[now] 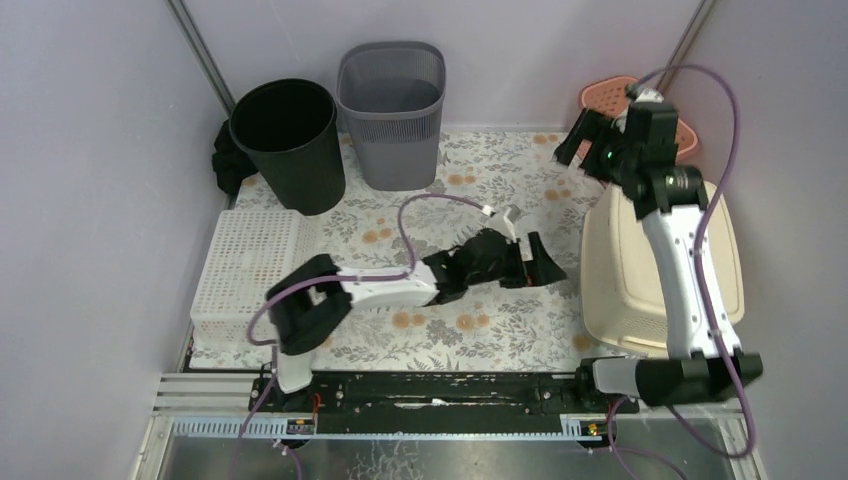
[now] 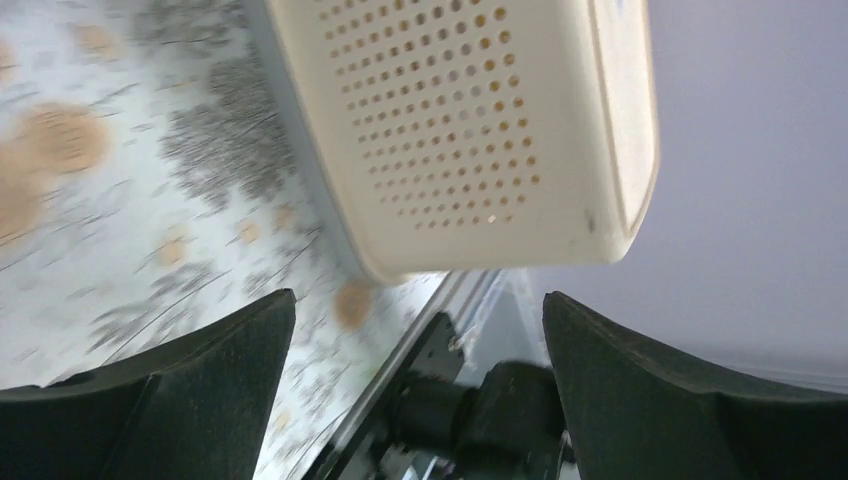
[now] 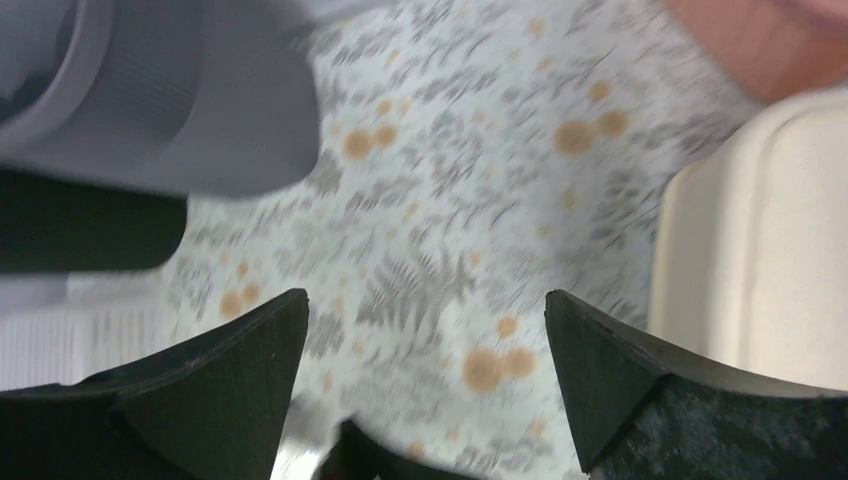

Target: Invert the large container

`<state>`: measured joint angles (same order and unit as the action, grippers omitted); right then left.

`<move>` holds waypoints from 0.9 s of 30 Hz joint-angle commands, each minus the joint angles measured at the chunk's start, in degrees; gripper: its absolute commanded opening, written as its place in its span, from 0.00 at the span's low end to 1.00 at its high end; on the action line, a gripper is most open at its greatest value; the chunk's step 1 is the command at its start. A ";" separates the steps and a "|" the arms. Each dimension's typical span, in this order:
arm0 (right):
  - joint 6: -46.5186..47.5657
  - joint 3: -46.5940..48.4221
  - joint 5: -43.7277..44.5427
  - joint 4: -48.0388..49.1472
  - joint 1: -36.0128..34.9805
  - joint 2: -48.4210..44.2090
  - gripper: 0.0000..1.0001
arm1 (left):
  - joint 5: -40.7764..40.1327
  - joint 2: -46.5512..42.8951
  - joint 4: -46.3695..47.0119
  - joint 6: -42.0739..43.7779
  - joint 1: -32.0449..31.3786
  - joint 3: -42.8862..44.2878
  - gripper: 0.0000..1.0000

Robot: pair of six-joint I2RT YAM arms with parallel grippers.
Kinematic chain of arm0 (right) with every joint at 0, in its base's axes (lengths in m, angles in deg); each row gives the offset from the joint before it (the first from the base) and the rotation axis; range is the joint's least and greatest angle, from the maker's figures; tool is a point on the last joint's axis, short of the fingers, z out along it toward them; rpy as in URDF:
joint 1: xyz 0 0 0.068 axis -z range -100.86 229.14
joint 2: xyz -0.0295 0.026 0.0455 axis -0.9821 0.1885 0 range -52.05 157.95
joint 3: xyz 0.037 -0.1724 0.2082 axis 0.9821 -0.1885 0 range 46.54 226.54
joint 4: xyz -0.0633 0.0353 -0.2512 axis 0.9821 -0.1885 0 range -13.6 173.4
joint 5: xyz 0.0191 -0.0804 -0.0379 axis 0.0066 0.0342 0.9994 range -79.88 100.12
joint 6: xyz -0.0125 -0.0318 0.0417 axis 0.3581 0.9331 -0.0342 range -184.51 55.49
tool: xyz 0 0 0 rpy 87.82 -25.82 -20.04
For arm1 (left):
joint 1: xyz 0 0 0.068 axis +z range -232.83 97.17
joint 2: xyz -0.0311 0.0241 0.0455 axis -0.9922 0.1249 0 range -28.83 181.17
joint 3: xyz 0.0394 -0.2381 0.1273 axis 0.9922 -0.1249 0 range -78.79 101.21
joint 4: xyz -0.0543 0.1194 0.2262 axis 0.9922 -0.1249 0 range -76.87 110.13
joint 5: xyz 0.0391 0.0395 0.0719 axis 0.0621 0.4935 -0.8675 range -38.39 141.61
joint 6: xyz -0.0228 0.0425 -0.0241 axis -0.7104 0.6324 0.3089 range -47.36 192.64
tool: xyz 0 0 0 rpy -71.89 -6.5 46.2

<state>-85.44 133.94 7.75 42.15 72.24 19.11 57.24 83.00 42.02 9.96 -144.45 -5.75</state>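
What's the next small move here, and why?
Probably draw the left gripper back from the cream perforated plastic basket. The basket seems to lie base-up already. Both arms' fingers stand open and hold nothing, and the right gripper hangs above the basket's far end.

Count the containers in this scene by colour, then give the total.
Black: 1, the black bin
Grey: 1, the grey bin
White: 1, the white basket
Cream: 1, the cream container
Pink: 1, the pink basket
Total: 5
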 commanded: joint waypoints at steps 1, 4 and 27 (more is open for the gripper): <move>2.32 9.79 -1.63 3.33 10.33 10.71 0.94 | -5.21 -10.65 -12.82 12.21 0.77 -8.01 1.00; 0.00 12.06 -4.64 6.25 16.51 17.92 0.92 | -7.56 -18.28 -17.66 14.42 0.71 -12.59 1.00; 6.78 35.81 -1.29 11.97 18.83 54.92 0.84 | -13.35 -40.54 -34.49 18.64 0.75 -20.48 1.00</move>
<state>-79.80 170.18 8.95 50.93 91.19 72.42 46.18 43.73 9.11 26.79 -143.84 -25.90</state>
